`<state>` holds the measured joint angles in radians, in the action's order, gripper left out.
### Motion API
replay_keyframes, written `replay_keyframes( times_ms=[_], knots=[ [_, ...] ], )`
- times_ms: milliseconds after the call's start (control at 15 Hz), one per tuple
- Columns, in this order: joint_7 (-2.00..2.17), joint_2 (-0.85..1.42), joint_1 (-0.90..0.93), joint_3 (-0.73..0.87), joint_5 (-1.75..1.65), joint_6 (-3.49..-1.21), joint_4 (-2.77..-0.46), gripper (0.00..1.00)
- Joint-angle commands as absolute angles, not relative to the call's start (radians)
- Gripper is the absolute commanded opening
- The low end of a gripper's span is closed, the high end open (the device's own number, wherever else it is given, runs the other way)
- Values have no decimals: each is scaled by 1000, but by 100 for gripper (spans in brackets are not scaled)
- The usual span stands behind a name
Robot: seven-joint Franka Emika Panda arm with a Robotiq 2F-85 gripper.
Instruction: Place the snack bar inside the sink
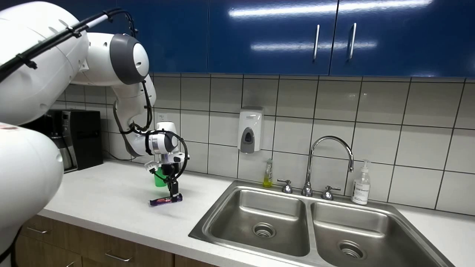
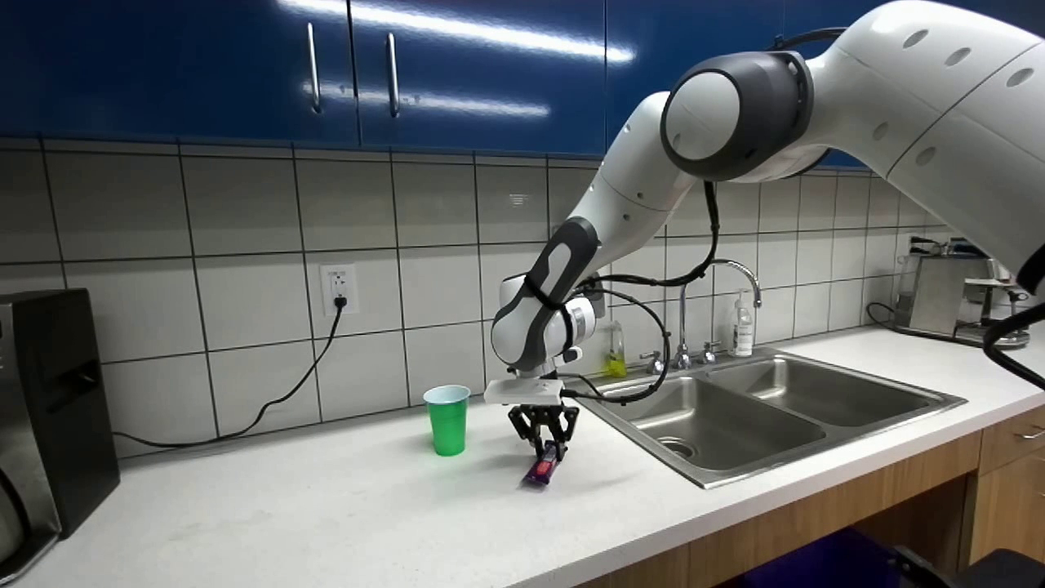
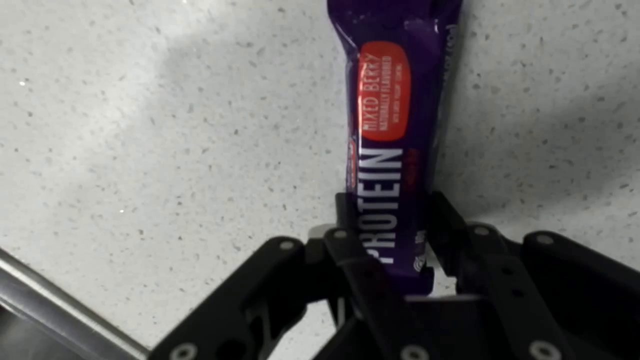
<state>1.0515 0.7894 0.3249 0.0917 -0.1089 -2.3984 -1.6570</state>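
Observation:
The snack bar (image 1: 157, 201), in a dark purple wrapper with a red patch, is at the counter in both exterior views (image 2: 540, 471). It lies on the counter. My gripper (image 1: 173, 195) points down over it in both exterior views (image 2: 550, 451). In the wrist view, the gripper (image 3: 392, 220) has a finger against each long side of the snack bar (image 3: 385, 100), near one end, and is shut on it. The stainless double-basin sink (image 1: 214, 213) lies to one side of the gripper in both exterior views (image 2: 710, 478); its edge shows in the wrist view (image 3: 55, 315).
A green cup (image 2: 447, 425) stands close to the gripper, partly behind it in an exterior view (image 1: 160, 180). A curved faucet (image 1: 308, 167), a yellow-green bottle (image 1: 268, 174) and a pump bottle (image 1: 361, 187) stand behind the sink. A black coffee machine (image 1: 81, 137) stands on the counter.

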Motion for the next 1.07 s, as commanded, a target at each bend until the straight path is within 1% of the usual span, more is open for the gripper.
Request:
replay_keyframes(
  times_ms=[0, 333, 600, 1000],
  knots=[
    [1072, 739, 335, 93, -105, -2369, -1693, 14],
    [1076, 662, 359, 90, -117, -2337, -1726, 14],
    [1057, 556, 365, 79, -133, -2295, -1804, 14],
    [886, 420, 332, 28, -154, -2293, -1942, 14]
  ],
)
